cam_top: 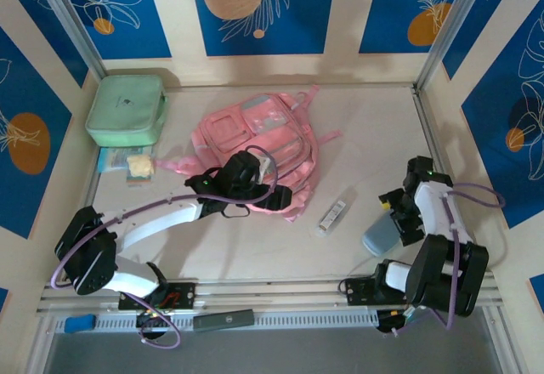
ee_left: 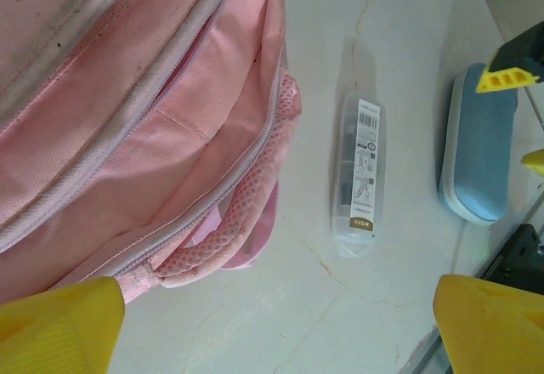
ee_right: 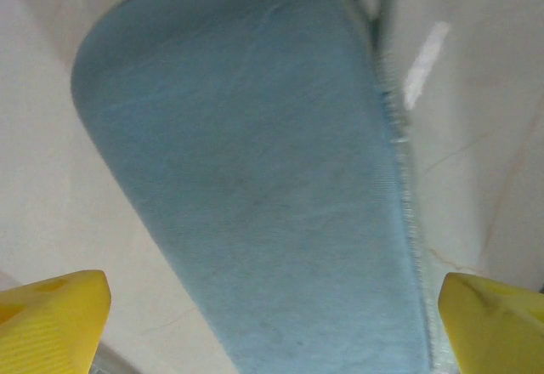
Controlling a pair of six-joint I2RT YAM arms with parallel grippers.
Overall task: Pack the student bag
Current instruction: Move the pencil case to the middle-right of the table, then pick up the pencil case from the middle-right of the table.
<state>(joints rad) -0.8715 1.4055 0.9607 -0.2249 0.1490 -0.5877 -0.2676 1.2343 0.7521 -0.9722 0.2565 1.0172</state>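
Note:
The student bag (cam_top: 259, 140) is a soft pink backpack lying flat mid-table; its zipped side and mesh strap (ee_left: 170, 136) show in the left wrist view. My left gripper (cam_top: 276, 195) (ee_left: 276, 327) hovers open at the bag's near right edge, with bare table between its yellow fingertips (ee_left: 59, 327). My right gripper (cam_top: 393, 212) (ee_right: 272, 323) stands open over a blue oval case (cam_top: 378, 236) (ee_right: 255, 161) (ee_left: 480, 144), one yellow finger on each side of it. The case lies flat on the table.
A clear plastic tube with a label (cam_top: 331, 216) (ee_left: 359, 174) lies between the bag and the blue case. A mint-green zipped case (cam_top: 126, 109) sits at the back left, with small packets (cam_top: 127, 164) in front of it. Walls enclose the table.

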